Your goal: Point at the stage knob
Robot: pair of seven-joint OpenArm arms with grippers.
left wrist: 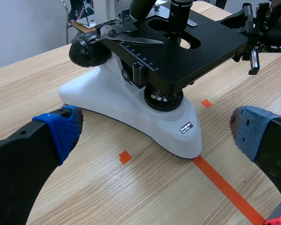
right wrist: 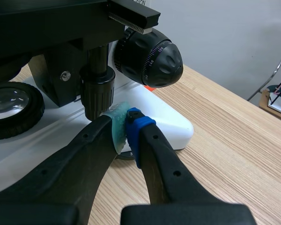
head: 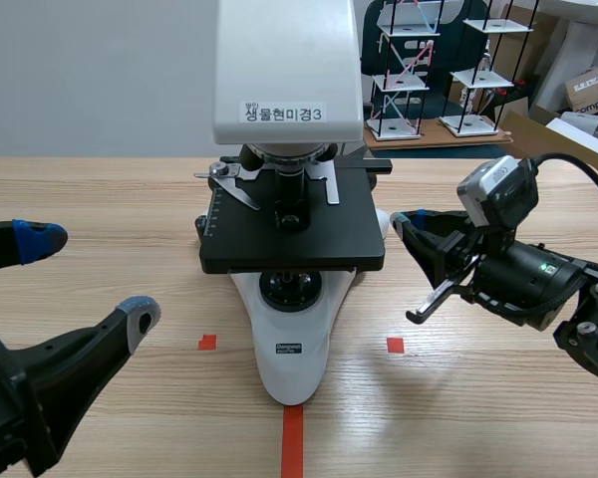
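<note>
A white microscope (head: 290, 361) with a black stage (head: 319, 235) stands mid-table. In the right wrist view its stage knob (right wrist: 97, 92), a black ribbed stem, hangs under the stage edge, next to the big focus knob (right wrist: 150, 55). My right gripper (right wrist: 124, 125) is shut on nothing, and its pads meet right at the knob's lower end, seemingly touching it. In the scene view that gripper (head: 400, 221) sits at the stage's right edge. My left gripper (head: 90, 277) is open to the left of the microscope, holding nothing. In the left wrist view its blue pads (left wrist: 64, 129) stand wide apart before the base (left wrist: 131, 110).
Wire-frame racks (head: 409, 70) and cardboard boxes (head: 590, 92) stand behind the table at the back right. The microscope's white head (head: 287, 70) rises high above the stage. A cable (head: 578, 164) loops from my right arm.
</note>
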